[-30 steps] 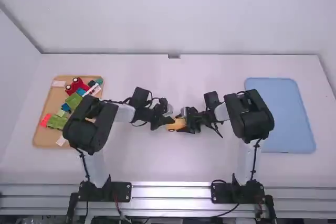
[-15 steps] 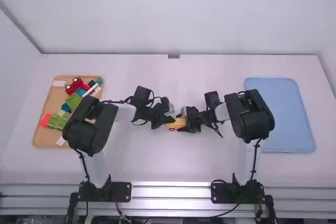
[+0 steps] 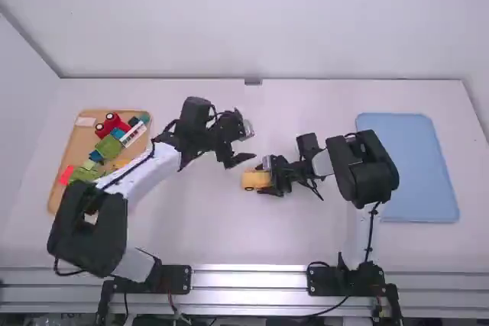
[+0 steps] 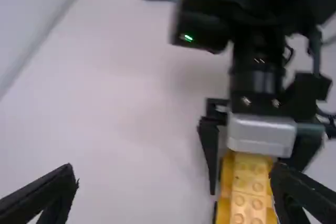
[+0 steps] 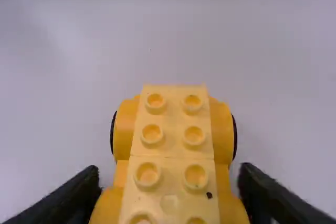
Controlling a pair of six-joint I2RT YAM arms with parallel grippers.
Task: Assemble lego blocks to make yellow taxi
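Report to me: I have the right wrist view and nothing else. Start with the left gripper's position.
Observer: In the high view, the left gripper is just beyond the yellow car, not touching it.
Operator: Give me its state.
Observer: Open. The left wrist view shows its two fingers spread wide apart with nothing pinched between them.
Operator: Now name what lies past the left end of my work area.
Observer: A wooden tray, seen in the high view, with a red toy and some green blocks on it.
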